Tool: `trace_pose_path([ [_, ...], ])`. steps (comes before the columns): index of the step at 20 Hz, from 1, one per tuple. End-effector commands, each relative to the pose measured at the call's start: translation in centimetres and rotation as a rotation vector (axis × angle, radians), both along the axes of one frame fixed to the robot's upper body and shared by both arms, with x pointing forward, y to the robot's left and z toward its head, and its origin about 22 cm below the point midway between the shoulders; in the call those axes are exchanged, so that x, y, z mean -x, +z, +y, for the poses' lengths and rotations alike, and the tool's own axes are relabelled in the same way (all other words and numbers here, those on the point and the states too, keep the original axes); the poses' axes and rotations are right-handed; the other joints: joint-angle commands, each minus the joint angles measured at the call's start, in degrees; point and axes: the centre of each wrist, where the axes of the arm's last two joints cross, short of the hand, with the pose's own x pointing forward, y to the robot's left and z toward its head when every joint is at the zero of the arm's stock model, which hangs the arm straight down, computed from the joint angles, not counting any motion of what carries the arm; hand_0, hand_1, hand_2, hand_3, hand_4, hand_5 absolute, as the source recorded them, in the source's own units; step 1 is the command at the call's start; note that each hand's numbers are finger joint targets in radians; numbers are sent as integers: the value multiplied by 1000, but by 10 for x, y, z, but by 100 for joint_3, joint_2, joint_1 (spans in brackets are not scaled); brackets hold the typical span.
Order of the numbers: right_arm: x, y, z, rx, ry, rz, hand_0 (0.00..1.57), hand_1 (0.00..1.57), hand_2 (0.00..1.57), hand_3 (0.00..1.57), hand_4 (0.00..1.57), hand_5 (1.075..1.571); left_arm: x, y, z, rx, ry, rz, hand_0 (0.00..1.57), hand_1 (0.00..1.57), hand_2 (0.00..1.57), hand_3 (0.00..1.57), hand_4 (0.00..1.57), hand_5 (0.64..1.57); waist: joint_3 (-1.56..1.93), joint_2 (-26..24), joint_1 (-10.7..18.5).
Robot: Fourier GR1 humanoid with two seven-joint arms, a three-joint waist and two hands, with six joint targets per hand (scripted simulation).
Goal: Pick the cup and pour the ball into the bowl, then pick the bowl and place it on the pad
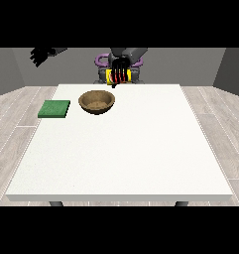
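Observation:
A brown wooden bowl [96, 101] stands on the white table [141, 149] near its far edge, left of centre. A flat green pad [54, 108] lies to the bowl's left, near the table's left edge. Of the two hands, the hand at the view's right [120, 68] hangs near the centre, above the table's far edge and just behind and right of the bowl. Its fingers point down, curled round a red cup [119, 77] that shows between them. The hand at the view's left [39, 55] is raised high beyond the table's far left corner, fingers relaxed and holding nothing. No ball is visible.
The robot's torso [122, 74] sits just behind the table's far edge. Grey plank floor surrounds the table. Nothing else stands on the tabletop besides the bowl and the pad.

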Motion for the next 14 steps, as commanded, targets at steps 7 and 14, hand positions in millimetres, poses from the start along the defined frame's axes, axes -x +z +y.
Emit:
trace_pose_path([
  [7,-23,-2,14,-13,47,-25,0,0,0,0,691,1563,27,43,-61,-274,-82,-38,0,0,1201,1497,895,1570,-1,278,-277],
  [14,-8,-5,-1,-7,-32,71,0,0,0,0,711,1570,12,42,-6,98,-50,-3,0,0,1571,1170,1033,1563,-15,157,433],
])
